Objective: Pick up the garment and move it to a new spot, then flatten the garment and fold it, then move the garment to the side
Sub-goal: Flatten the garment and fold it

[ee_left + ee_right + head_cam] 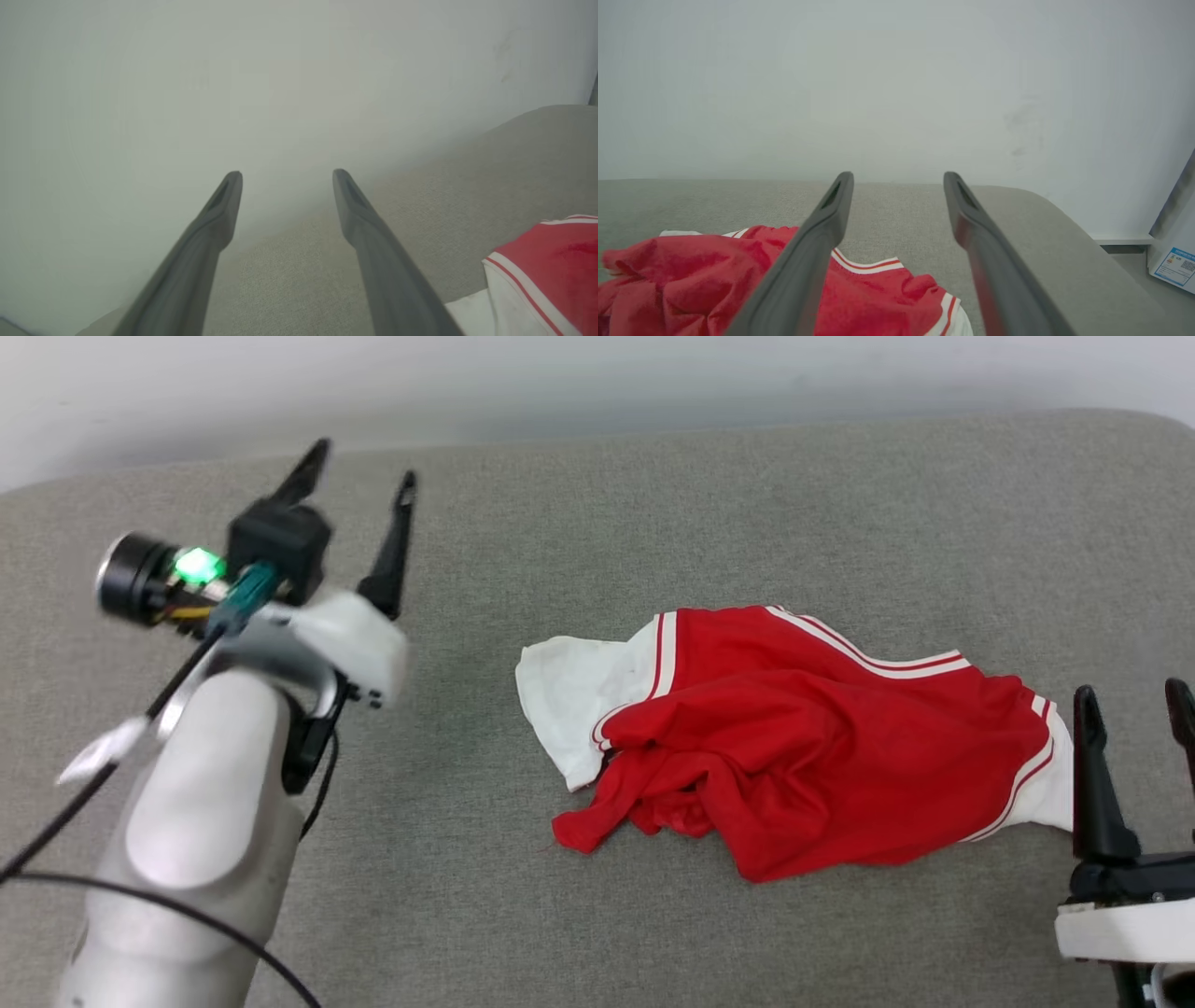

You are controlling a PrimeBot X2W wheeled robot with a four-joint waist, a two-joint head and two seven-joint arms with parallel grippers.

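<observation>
The garment point(803, 747), a red jersey with white sleeves and striped trim, lies crumpled on the grey padded surface point(597, 523), right of centre. My left gripper point(359, 490) hovers open at the upper left, well clear of the cloth, fingers pointing toward the far wall. My right gripper point(1134, 695) stands open at the lower right, just beside the garment's right sleeve and holding nothing. In the left wrist view the left gripper point(287, 175) is open, with the garment point(551, 261) at the lower right. In the right wrist view the right gripper point(899, 177) is open above the garment point(714, 280).
A pale wall point(467, 383) runs along the far edge of the surface. The surface's rounded right end point(1087, 242) drops off toward the floor, where a white box with a blue label point(1176, 261) stands. A black cable point(140, 896) trails from my left forearm.
</observation>
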